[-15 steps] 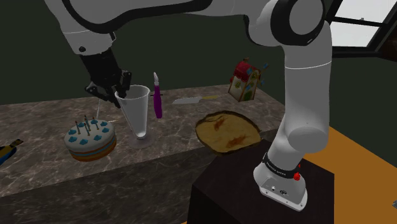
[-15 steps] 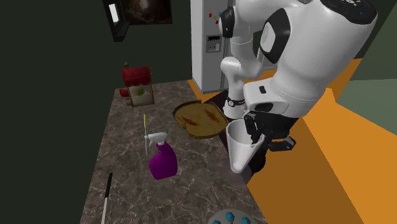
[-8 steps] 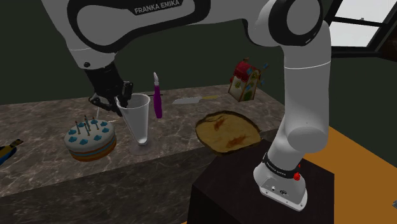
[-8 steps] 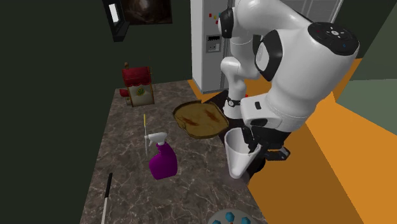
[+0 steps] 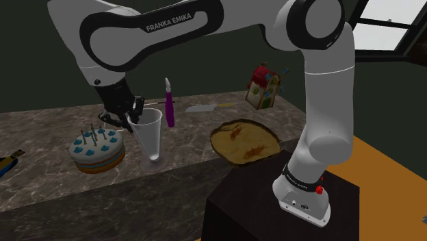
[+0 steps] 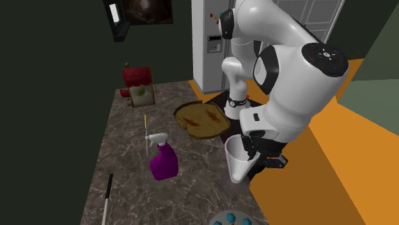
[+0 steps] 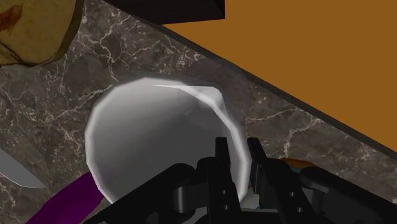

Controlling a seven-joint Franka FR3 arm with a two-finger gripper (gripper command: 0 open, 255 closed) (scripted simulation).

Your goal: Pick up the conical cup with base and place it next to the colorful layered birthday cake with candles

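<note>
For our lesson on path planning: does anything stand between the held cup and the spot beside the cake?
Nothing visible does. The gripper clasps the cup by its rim, and only bare counter lies between cup and cake. The spray bottle stands farther back, off that path.

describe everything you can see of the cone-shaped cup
Pale grey, glassy-looking cone cup, open mouth up, narrowing to a small round foot. It stands upright near the front edge of the marbled counter, beside the layered cake, not touching it. Black jaws pinch its rim, one inside, one outside. Whether the foot rests on the counter is unclear.
</note>
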